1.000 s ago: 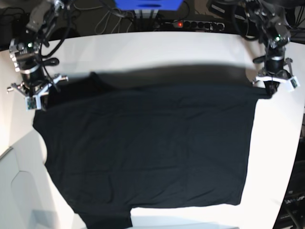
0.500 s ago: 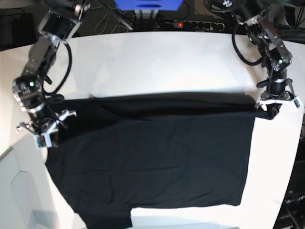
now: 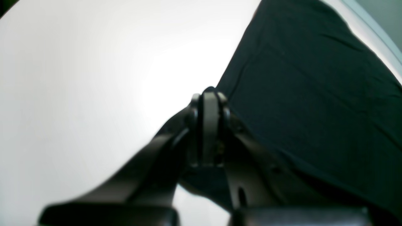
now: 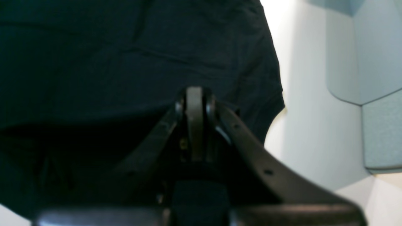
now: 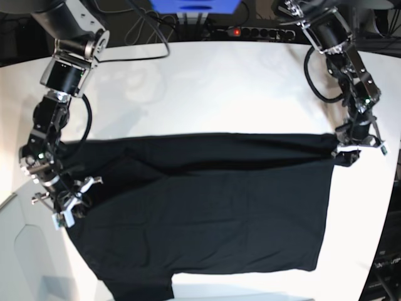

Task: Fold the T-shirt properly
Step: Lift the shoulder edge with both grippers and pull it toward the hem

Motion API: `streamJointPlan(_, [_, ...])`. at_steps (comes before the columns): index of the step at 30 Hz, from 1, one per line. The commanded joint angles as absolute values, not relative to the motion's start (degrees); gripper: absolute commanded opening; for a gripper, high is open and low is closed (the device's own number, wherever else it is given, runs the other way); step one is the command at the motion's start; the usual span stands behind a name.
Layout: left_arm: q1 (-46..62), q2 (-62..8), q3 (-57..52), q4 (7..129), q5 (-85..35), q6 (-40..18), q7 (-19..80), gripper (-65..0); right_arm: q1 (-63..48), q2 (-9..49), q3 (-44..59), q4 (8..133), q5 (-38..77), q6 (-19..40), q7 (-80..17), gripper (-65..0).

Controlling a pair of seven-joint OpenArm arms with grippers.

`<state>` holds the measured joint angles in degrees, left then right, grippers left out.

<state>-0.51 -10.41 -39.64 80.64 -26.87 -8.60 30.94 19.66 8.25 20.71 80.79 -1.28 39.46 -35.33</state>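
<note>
The black T-shirt [image 5: 200, 207] lies spread on the white table [image 5: 207, 88], its far edge lifted and drawn over the body in a long fold. At the far right corner of that edge my left gripper [image 5: 351, 152] is shut on the cloth. My right gripper [image 5: 67, 210] is shut on the shirt at its left side. In the left wrist view the closed left gripper [image 3: 209, 94] pinches the T-shirt [image 3: 314, 94], which runs off to the right. In the right wrist view the closed right gripper [image 4: 195, 91] sits over the dark T-shirt [image 4: 125, 62]. No label or print shows.
A power strip [image 5: 254, 31], cables and a blue box [image 5: 194, 5] lie beyond the table's far edge. A pale grey panel [image 5: 25, 251] sits at the near left, also seen as the pale panel [image 4: 377, 94] in the right wrist view. The table's right edge [image 5: 385, 219] curves close to the shirt.
Both grippers have moved toward the near side, carrying the shirt's far edge with them. The fold line has come nearer and the right-hand arm's reach has lengthened.
</note>
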Motion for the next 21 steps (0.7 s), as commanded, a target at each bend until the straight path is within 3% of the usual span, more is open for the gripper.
streamJointPlan(1, [-2.07, -11.38, -39.78, 81.01, -27.21, -8.84, 29.41, -65.0, 22.29, 9.01, 20.79, 80.66, -0.48, 40.0, -33.71, -65.0])
streamJointPlan(21, [-7.96, -11.38, -39.69, 75.21, -27.21, -8.66, 29.41, -65.0, 26.77, 9.27, 20.7, 72.31, -0.48, 40.0, -30.37, -65.0])
